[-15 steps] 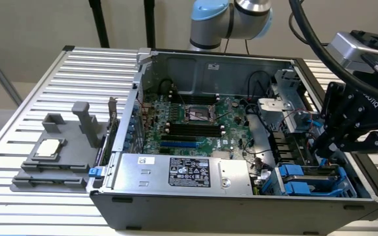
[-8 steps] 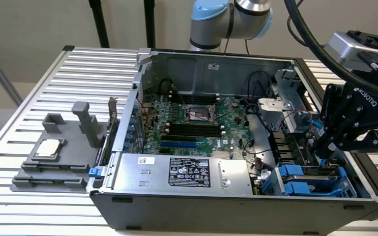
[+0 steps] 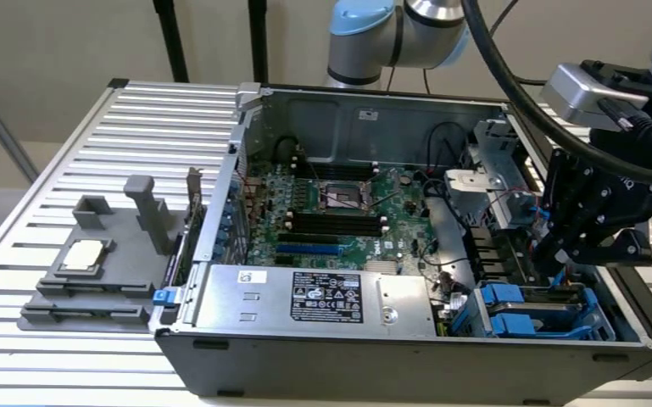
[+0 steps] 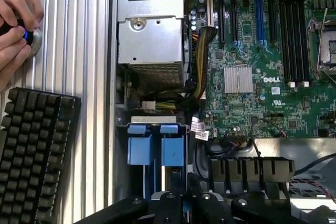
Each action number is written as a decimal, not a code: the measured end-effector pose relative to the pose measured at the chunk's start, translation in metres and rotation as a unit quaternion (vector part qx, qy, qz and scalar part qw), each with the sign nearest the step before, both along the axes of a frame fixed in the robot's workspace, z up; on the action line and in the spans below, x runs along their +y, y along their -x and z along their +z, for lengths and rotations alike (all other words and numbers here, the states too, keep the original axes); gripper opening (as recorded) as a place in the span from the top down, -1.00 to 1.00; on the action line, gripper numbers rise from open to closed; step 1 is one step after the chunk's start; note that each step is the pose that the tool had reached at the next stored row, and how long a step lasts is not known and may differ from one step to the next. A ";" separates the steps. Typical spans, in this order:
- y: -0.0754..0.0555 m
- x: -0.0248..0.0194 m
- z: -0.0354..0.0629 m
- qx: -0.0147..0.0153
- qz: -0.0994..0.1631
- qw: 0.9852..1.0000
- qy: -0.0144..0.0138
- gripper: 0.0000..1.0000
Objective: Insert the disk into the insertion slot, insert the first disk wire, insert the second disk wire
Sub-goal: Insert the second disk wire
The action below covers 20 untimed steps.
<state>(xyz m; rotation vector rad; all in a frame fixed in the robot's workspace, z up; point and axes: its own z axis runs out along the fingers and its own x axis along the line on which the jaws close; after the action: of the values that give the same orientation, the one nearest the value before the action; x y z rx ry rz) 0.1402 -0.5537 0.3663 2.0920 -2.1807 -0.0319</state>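
Exterior view: the black gripper [image 3: 575, 254] hung closed, seemingly holding something thin, just above the blue-railed, dark-framed insertion slot [image 3: 541, 309]; beside that slot sat the grey power-supply box [image 3: 314, 297]; the disk's whereabouts were unclear.

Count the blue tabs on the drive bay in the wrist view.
2: side by side at the end of the insertion slot, one blue tab nearer the keyboard, the other nearer the motherboard. More may be hidden under the gripper.
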 end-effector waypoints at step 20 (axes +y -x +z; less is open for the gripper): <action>0.000 -0.0147 -0.0213 -0.015 0.008 1.000 -0.022 0.67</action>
<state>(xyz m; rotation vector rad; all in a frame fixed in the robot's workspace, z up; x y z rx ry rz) 0.1402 -0.5684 0.3450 2.1474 -2.1995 -0.0474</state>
